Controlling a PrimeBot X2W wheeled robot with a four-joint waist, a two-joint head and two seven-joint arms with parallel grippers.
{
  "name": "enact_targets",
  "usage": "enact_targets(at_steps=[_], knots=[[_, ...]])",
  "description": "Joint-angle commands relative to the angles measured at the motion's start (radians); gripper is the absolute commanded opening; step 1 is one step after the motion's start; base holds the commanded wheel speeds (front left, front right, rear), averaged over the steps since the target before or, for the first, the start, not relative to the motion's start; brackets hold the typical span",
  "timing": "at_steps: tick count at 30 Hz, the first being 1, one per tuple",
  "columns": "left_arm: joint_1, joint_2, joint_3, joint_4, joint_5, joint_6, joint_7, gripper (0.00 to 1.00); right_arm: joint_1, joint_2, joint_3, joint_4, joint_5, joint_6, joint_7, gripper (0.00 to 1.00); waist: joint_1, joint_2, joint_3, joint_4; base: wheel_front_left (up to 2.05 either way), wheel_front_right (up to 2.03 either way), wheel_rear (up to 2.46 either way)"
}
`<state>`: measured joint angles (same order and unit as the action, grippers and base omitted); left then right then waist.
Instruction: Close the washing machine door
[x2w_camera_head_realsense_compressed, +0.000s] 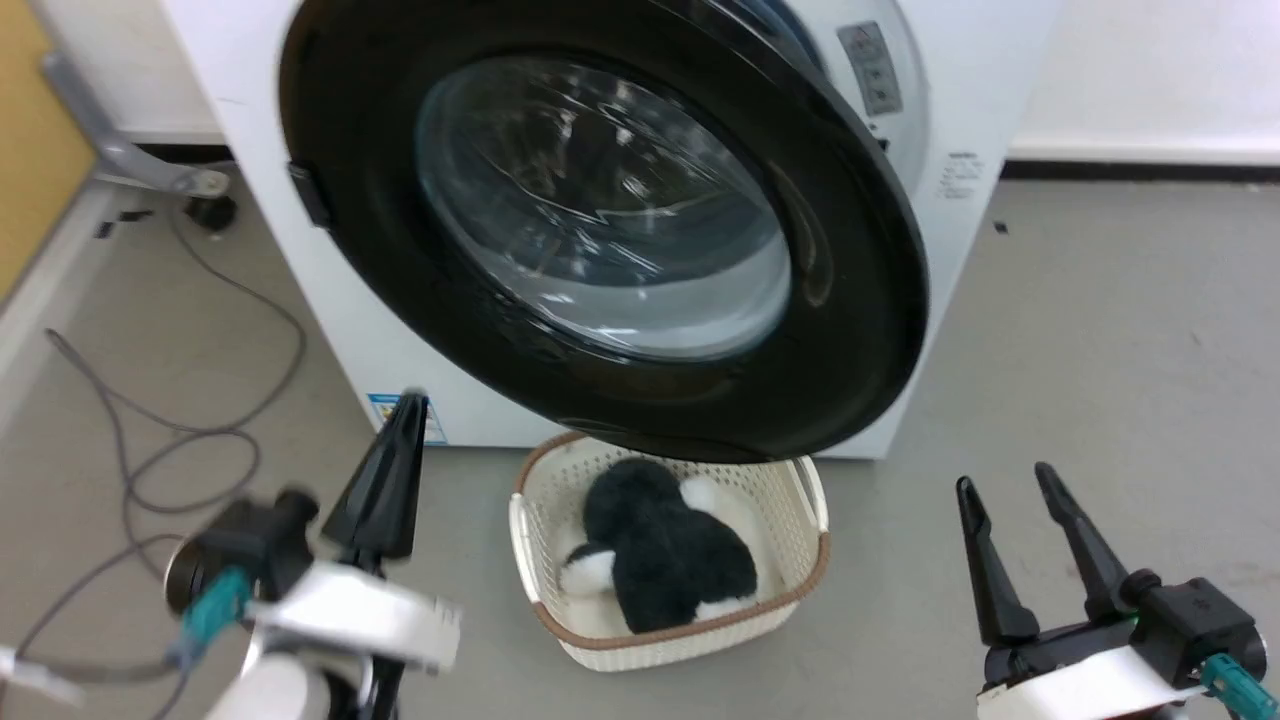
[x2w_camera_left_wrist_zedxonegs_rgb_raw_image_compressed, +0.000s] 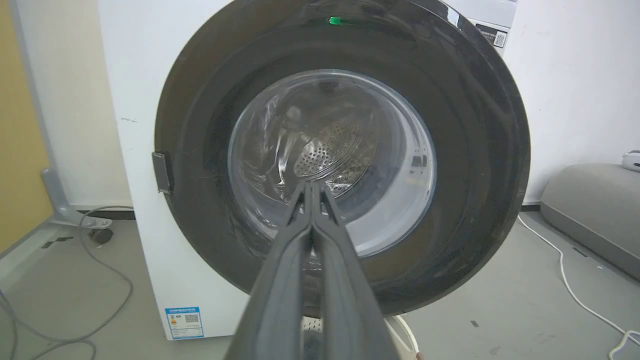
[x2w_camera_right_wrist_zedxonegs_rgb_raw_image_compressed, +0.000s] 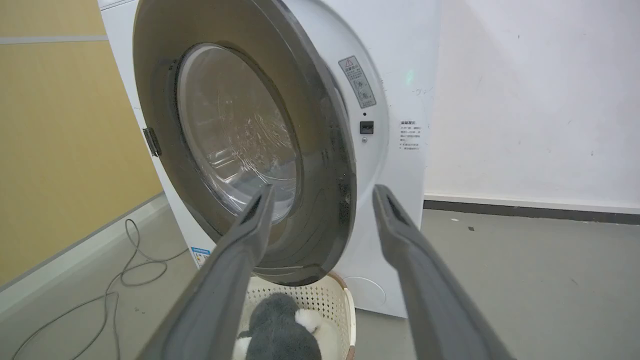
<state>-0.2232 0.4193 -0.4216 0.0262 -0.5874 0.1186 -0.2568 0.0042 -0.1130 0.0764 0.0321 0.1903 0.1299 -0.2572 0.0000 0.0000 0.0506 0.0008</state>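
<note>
Grey floor (x2w_camera_head_realsense_compressed: 1100, 330), one basket (x2w_camera_head_realsense_compressed: 522, 540), one ajar washing machine door (x2w_camera_head_realsense_compressed: 380, 230); left fingers (x2w_camera_head_realsense_compressed: 385, 480) together, right fingers (x2w_camera_head_realsense_compressed: 985, 570) apart, empty.

Left end effector (x2w_camera_head_realsense_compressed: 408, 405), fingers together; right end effector (x2w_camera_head_realsense_compressed: 1005, 480), fingers apart; both tips-up

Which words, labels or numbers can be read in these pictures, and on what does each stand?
None can be read.
Blue sticker, washing machine front, bottom corner: QR code, print too small.
Grey warning label, recess behind the washing machine door: blurred.
Small print beside it: too small.
Black label, top panel: QR code, unreadable.
</note>
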Motion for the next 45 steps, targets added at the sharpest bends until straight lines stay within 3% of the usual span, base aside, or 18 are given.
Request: enact_targets(at_steps=[1, 2, 3, 4, 20, 21, 22, 33, 45], knots=[[0.054, -0.015, 0.027, -0.031, 0.032, 0.007, -0.005, 0.0, 0.014, -0.004, 0.005, 0.004, -0.001, 0.001, -0.005, 1.0, 0.0, 0.0, -0.023, 0.023, 0.0, 0.0, 0.0], [0.133, -0.051, 0.094, -0.085, 0.082, 0.016, -0.005, 0.22, 0.02, -0.003, 0.008, 0.007, 0.003, 0.001, -0.005, 1.0, 0.0, 0.0, -0.03, 0.035, 0.0, 0.0, 0.0], [0.156, -0.06, 0.111, -0.097, 0.104, 0.017, -0.005, 0.79, 0.021, -0.003, 0.01, 0.009, 0.006, 0.001, -0.005, 1.0, 0.0, 0.0, -0.032, 0.038, 0.0, 0.0, 0.0], [0.176, -0.068, 0.125, -0.106, 0.127, 0.016, -0.005, 1.0, 0.023, -0.004, 0.012, 0.01, 0.007, 0.001, -0.005, 1.0, 0.0, 0.0, -0.033, 0.04, 0.0, 0.0, 0.0], [0.341, -0.213, 0.218, -0.071, 0.332, -0.053, -0.005, 1.0, 0.05, -0.007, 0.022, 0.041, 0.011, 0.001, -0.005, 1.0, 0.0, 0.0, -0.034, 0.067, 0.0, 0.0, 0.0], [0.342, -0.218, 0.219, -0.067, 0.342, -0.059, -0.005, 1.0, 0.051, -0.009, 0.029, 0.05, 0.014, 0.001, -0.004, 0.84, 0.0, 0.0, -0.032, 0.07, 0.0, 0.0, 0.0], [0.342, -0.223, 0.22, -0.063, 0.35, -0.065, -0.005, 1.0, 0.05, -0.016, 0.037, 0.057, 0.012, 0.001, -0.004, 0.0, 0.0, 0.0, -0.03, 0.073, 0.0, 0.0, 0.0], [0.284, -0.273, 0.238, -0.061, 0.404, -0.12, -0.005, 1.0, -0.069, -0.112, 0.126, 0.052, 0.02, 0.001, 0.004, 0.0, 0.0, 0.0, 0.076, 0.138, 0.0, 0.0, 0.0], [0.176, -0.34, 0.242, -0.059, 0.434, -0.17, -0.005, 1.0, -0.413, -0.356, 0.204, 0.164, 0.156, 0.001, 0.085, 0.0, 0.0, 0.0, 0.254, 0.238, 0.0, 0.0, 0.0]])
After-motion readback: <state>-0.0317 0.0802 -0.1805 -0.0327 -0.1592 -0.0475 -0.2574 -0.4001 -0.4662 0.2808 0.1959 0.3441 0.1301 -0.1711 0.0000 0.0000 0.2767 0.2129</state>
